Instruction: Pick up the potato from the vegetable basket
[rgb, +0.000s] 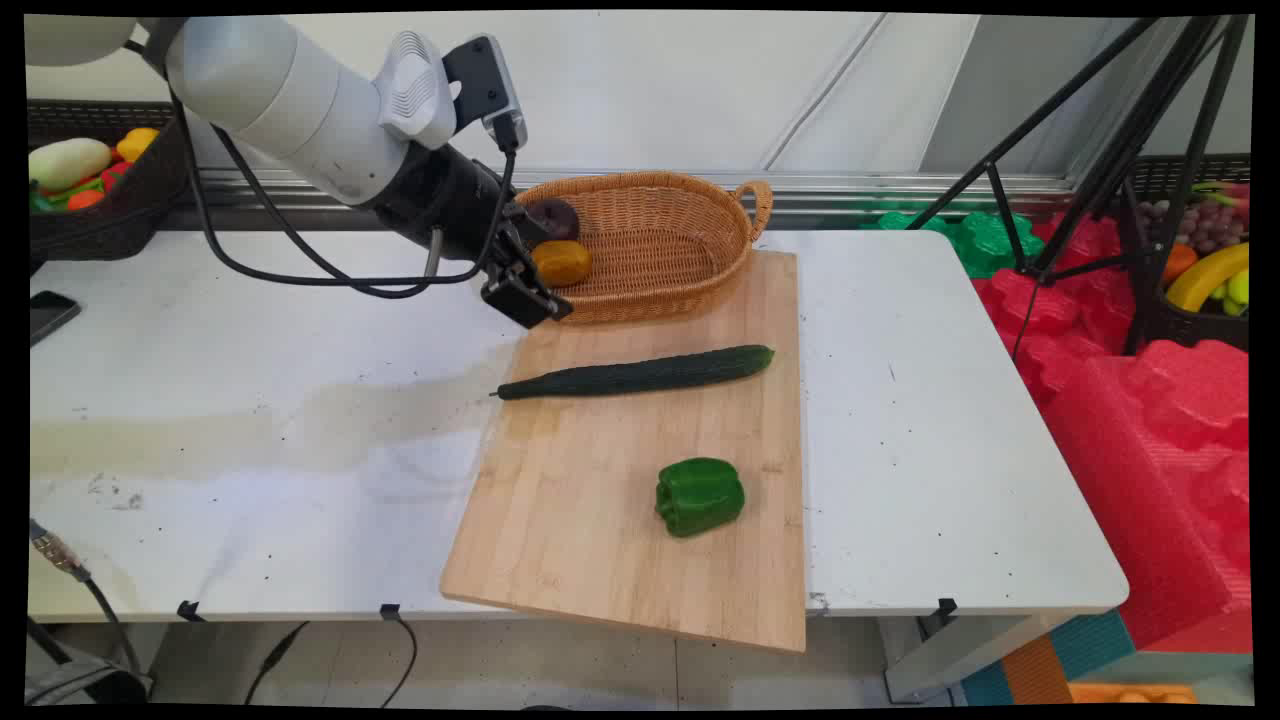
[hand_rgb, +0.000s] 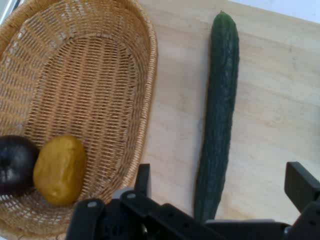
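- The white surface (rgb: 250, 330) carries a wooden cutting board (rgb: 600, 540), which lies lengthwise with its near edge overhanging the front of the surface.
- A woven basket (rgb: 680, 260) sits at the far end of the board, its rim touching or overlapping the board's far edge. It looks light and a little springy, so it would likely slide if nudged.
- A long dark green cucumber (rgb: 640, 372) lies flat across the board, just in front of the basket and apart from it. I judge it stiff, fairly heavy for its width, bumpy-skinned and prone to roll. The middle of its length would be the balanced place to hold it, squeezing across its narrow width.
- The black hand (hand_rgb: 220, 200) hovers over the board's far left corner beside the basket, its fingers (hand_rgb: 300, 185) spread wide with nothing between them. In the hand view the cucumber's near end runs between them.
- A green bell pepper (rgb: 700, 496) sits nearer the front of the board, well apart from the cucumber. It is probably hollow, light and glossy.
- In the basket's left end a yellow-brown fruit (hand_rgb: 60, 170) lies touching a dark purple fruit (hand_rgb: 15, 164).
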